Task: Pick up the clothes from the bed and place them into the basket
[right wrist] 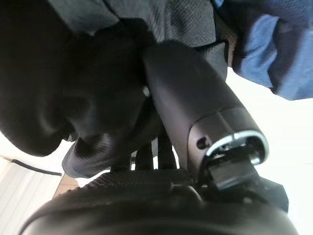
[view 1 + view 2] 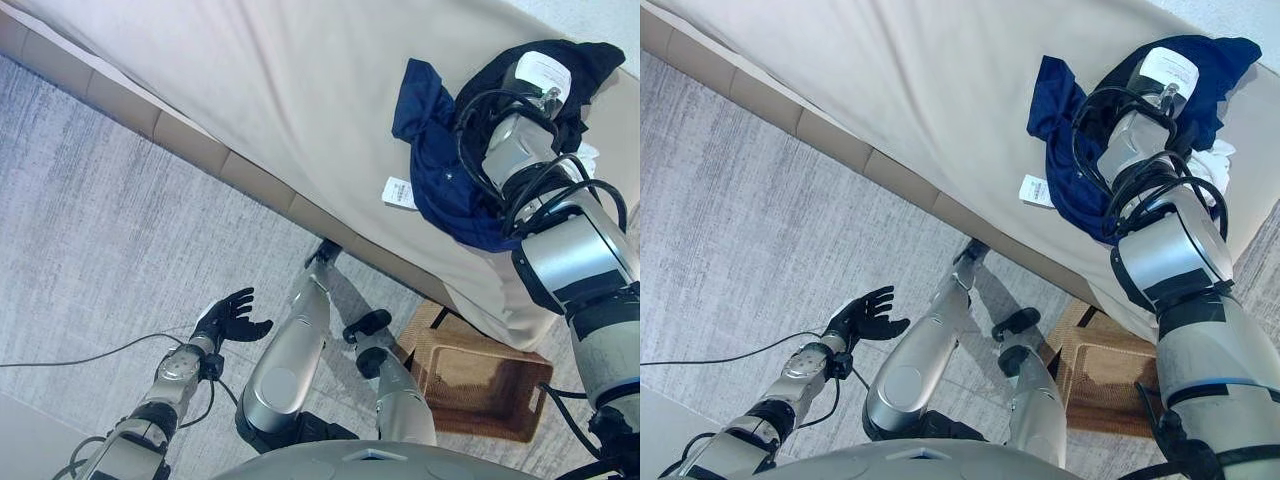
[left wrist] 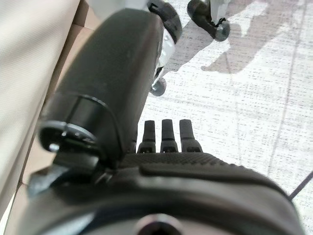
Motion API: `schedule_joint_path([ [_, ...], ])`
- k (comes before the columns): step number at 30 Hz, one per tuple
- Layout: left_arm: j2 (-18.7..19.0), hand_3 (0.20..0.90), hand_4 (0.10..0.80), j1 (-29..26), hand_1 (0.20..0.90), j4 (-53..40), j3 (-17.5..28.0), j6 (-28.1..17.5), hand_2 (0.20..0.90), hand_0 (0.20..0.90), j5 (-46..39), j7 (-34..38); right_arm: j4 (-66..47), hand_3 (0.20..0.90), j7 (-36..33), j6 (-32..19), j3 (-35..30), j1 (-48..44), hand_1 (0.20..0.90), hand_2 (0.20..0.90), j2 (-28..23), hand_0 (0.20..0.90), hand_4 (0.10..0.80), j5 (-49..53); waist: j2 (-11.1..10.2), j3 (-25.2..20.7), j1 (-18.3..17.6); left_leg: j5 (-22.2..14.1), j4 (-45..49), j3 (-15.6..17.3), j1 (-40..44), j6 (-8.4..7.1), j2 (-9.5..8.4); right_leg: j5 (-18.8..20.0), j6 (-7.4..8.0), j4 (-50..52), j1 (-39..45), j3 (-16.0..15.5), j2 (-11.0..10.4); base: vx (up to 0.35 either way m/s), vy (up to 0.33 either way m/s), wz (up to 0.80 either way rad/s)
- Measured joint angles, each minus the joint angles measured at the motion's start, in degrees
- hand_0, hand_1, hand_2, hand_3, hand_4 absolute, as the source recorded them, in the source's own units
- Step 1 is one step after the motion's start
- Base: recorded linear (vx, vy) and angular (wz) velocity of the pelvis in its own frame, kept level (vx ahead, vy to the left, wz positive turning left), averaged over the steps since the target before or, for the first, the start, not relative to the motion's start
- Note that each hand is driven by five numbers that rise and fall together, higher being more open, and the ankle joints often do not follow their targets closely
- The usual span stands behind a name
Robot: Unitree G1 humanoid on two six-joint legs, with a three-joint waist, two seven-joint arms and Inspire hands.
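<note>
Left hand: the left hand hangs low over the floor, fingers straight and spread, holding nothing; it is well apart from the clothes and has no part in the work at this point.
Basket: the basket sits on the floor below the right arm, against the side of the bed, mouth up, with nothing visible inside.
Right hand: the right hand is down among the clothes on the bed; dark cloth lies under it, and I cannot tell whether the fingers have closed on anything.
Clothes: the clothes lie in a heap on the bed, right at the right hand, a navy garment on the near side and a black one beyond, bunched together.
Handling: soft, light and limp, I would judge; they will sag and trail, so a thick fold in the middle of the heap looks a better hold than an edge.
Tag: a white tag hangs off the navy piece, beside the forearm.
In the way: little, I would say; only the bed edge lies between heap and basket, where a trailing sleeve might catch.
</note>
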Motion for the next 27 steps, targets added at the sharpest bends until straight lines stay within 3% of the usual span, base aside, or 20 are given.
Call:
schedule_joint_path([
  [4,0.2,0.9,0.8,0.6,0.9,-0.6,0.2,0.0,0.9,0.9,0.0,0.0,-6.9,0.2,-8.3,-2.2,0.1,0.0,0.3,0.3,-1.0,0.3,0.1,2.5,-0.3,0.2,-0.3,-0.3,0.9,1.8,1.1,0.43,0.72,0.1,0.06,-0.2,0.8,1.6,0.6,0.042,-0.064,-0.24],
  [10,0.8,0.9,0.8,2.2,0.9,-1.4,2.7,0.1,0.9,0.9,1.3,0.4,-24.8,0.2,-19.9,-7.0,-1.3,0.4,0.3,0.3,-9.2,0.3,0.1,6.6,-0.9,0.4,-2.1,-1.3,-0.2,4.0,8.7,1.89,1.28,0.2,-0.06,-3.5,7.8,4.7,1.6,0.109,-0.074,-0.14],
  [13,1.4,0.9,0.8,3.9,0.9,-1.4,3.4,0.5,0.9,0.9,3.9,0.4,-35.1,0.2,-22.6,-8.5,-6.0,0.7,0.3,0.3,-12.8,0.3,0.1,6.4,-1.7,0.2,-3.6,-1.3,-2.4,5.0,12.8,1.93,1.34,1.4,0.41,-6.5,11.7,6.3,2.2,0.087,-0.043,-0.13],
  [16,1.6,0.9,0.8,4.8,0.9,-1.2,4.2,1.6,0.9,0.9,7.1,0.3,-41.4,0.2,-23.0,-9.2,-9.3,0.8,0.3,0.3,-17.4,0.3,0.1,5.8,-2.4,-0.1,-5.1,-0.9,-3.1,5.9,16.0,2.86,1.35,2.9,0.27,-8.8,15.1,7.3,2.4,0.077,-0.045,-0.1],
  [19,1.7,0.9,0.8,5.4,0.9,-0.7,4.7,1.8,0.9,0.9,9.4,0.3,-43.1,0.2,-23.0,-9.3,-12.3,1.3,0.3,0.3,-19.5,0.3,0.1,5.5,-2.9,-0.5,-6.6,-1.6,-3.5,6.6,18.4,2.81,1.19,3.0,0.28,-10.6,17.7,7.8,2.5,0.066,-0.059,-0.11],
  [22,1.6,0.9,0.8,5.9,0.9,0.1,5.7,4.3,0.9,0.9,12.6,0.6,-47.8,0.2,-22.5,-9.3,-16.8,5.1,0.3,0.3,-20.7,0.3,0.1,5.5,-3.0,-0.6,-8.1,-2.0,-4.9,9.1,23.2,2.82,1.83,3.8,-0.38,-11.5,20.8,10.6,2.5,0.069,-0.058,-0.37],
  [24,2.1,0.9,0.8,7.2,0.9,1.1,5.8,5.5,0.9,0.9,14.4,1.1,-50.4,0.2,-22.8,-9.5,-18.7,9.1,0.3,0.3,-20.7,0.3,0.1,5.5,-4.9,-4.8,-10.0,-3.2,-5.4,10.9,22.7,3.17,1.84,3.8,-0.32,-12.9,20.1,12.3,2.4,0.035,-0.046,-0.42],
  [27,2.0,0.9,0.8,7.2,0.9,1.8,6.9,8.3,0.9,0.9,16.4,1.3,-55.0,0.2,-21.9,-9.9,-23.2,13.4,0.3,0.3,-20.9,0.3,0.1,5.7,-5.0,-6.1,-13.8,-3.2,-5.7,13.1,24.9,3.27,2.02,4.5,0.16,-14.1,21.5,14.5,2.3,0.009,-0.066,-0.39],
])
